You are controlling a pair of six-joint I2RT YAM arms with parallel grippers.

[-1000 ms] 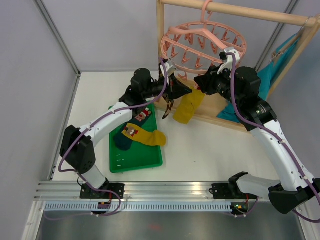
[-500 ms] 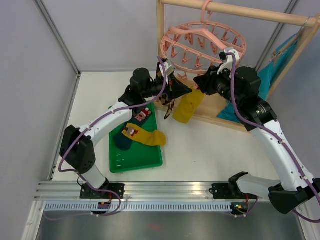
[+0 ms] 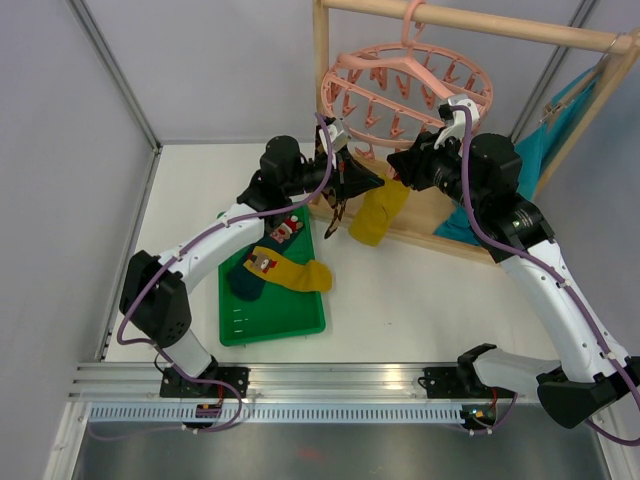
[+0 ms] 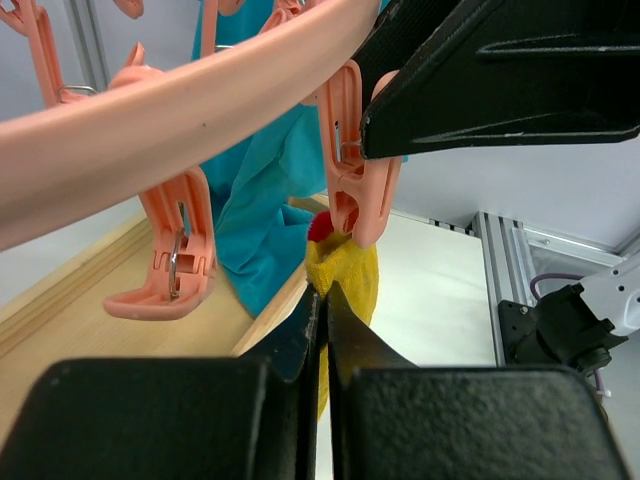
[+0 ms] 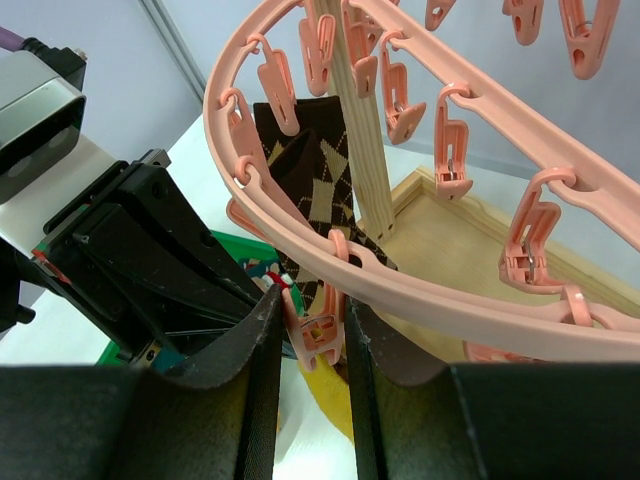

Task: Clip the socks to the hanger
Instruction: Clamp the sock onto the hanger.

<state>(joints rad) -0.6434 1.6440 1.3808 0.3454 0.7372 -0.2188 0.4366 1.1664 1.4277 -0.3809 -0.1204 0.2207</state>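
The left gripper (image 4: 322,292) pinches the top of the yellow sock (image 3: 378,215) just under a clip (image 5: 320,335) on the hanger (image 4: 150,130). The right gripper (image 5: 312,310) is closed on that clip, squeezing it.

Robotics lab test cell. Grey partition panels (image 3: 60,150) on aluminium posts (image 3: 115,70) enclose the white table (image 3: 420,300) from 9 to 3 o'clock. Aluminium mounting rail (image 3: 340,375) at 6 o'clock carries two robot arm bases (image 3: 205,383).
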